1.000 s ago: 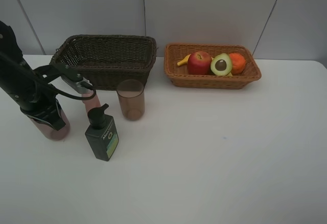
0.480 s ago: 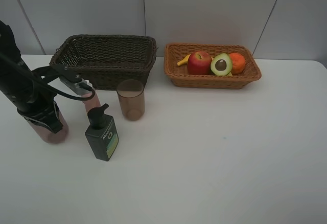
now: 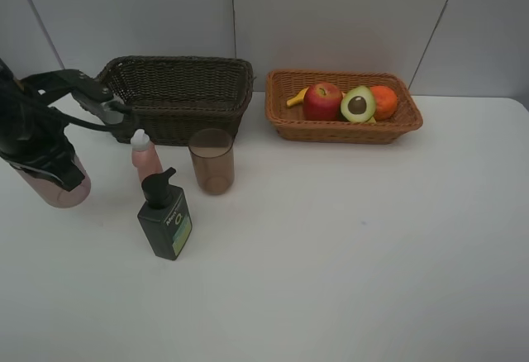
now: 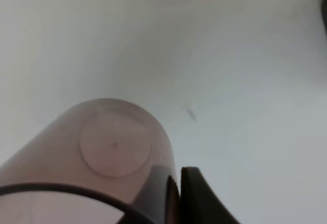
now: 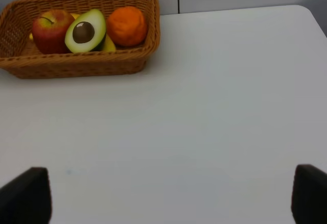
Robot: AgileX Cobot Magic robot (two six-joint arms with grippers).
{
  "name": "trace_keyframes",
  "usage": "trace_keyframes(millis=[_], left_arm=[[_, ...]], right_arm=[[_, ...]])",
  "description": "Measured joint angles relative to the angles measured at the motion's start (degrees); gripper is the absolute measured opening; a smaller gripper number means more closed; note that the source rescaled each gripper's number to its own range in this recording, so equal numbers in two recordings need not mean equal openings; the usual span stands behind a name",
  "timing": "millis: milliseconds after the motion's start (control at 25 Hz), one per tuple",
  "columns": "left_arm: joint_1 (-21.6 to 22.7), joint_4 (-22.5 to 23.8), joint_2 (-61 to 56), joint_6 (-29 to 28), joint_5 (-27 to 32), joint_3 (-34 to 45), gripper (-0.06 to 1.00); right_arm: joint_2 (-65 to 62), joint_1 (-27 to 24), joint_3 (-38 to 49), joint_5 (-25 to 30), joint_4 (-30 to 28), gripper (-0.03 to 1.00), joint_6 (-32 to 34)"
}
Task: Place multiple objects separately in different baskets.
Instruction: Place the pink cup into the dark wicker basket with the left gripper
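One cup (image 3: 66, 190) held at left edge of tabletop (image 3: 372, 246), open room rightward

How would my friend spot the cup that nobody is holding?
Start at the dark brown woven basket. In front of it, toward its right end, stands an upright translucent brownish-pink cup. Unlike the matching cup far left, it stands free.

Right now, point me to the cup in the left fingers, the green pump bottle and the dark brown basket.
cup (image 3: 62, 190), high exterior view, lower side wall.
green pump bottle (image 3: 165, 230), high exterior view, front of the body.
dark brown basket (image 3: 186, 118), high exterior view, front wall.
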Motion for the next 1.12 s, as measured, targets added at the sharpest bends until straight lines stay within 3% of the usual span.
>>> trace_keyframes(millis=[280,480,600,800,1120], left_arm=[[0.0,3.6,-1.9,-3.7,6.5,-9.6,0.02],[0.0,4.1,-1.9,-3.8,6.2,-16.4,0.02],[0.0,4.5,-1.9,-3.8,2.8,-18.8,0.02],[0.0,4.2,-1.5,-3.8,-8.2,-19.5,0.02],[0.0,-0.2,4.6,-3.8,-23.7,-19.6,0.02]], right_arm=[[0.0,0.0,0.0,0.0,0.0,1.00,0.0],[0.0,0.0,0.0,0.0,0.0,1.00,0.0],[0.0,0.0,0.0,0.0,0.0,1.00,0.0],[0.0,0.0,0.0,0.0,0.0,1.00,0.0],[0.0,0.0,0.0,0.0,0.0,1.00,0.0]])
